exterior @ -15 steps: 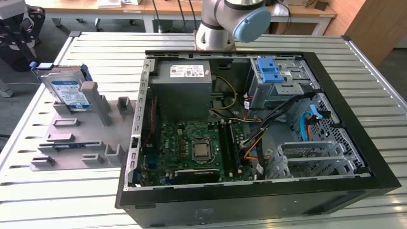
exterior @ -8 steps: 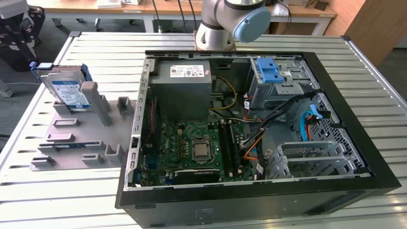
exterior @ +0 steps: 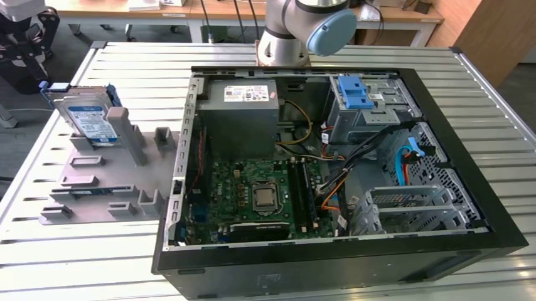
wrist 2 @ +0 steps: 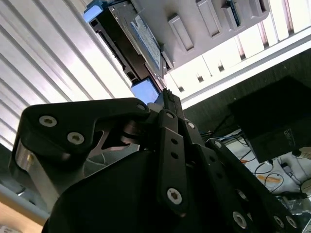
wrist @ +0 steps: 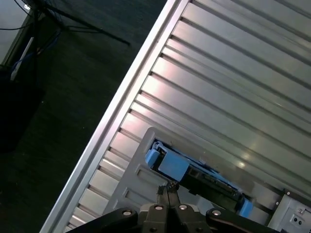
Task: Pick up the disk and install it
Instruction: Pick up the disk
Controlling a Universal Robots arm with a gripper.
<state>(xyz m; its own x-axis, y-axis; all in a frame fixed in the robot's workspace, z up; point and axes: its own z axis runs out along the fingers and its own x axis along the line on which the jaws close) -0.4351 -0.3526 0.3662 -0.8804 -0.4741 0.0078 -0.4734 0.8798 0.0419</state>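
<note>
I see disk upright in grey rack, top edge free for grasp (open case beside); end effector pressed together, empty.

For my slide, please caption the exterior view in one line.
The disk stands upright in a grey holder beside the open computer case.

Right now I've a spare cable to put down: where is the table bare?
Bare slats: the strip between the computer case and the table edge on the exterior view's right, and the near corner beside the grey fixture. Crowded: that fixture, where the disk stands, and the case interior.
</note>
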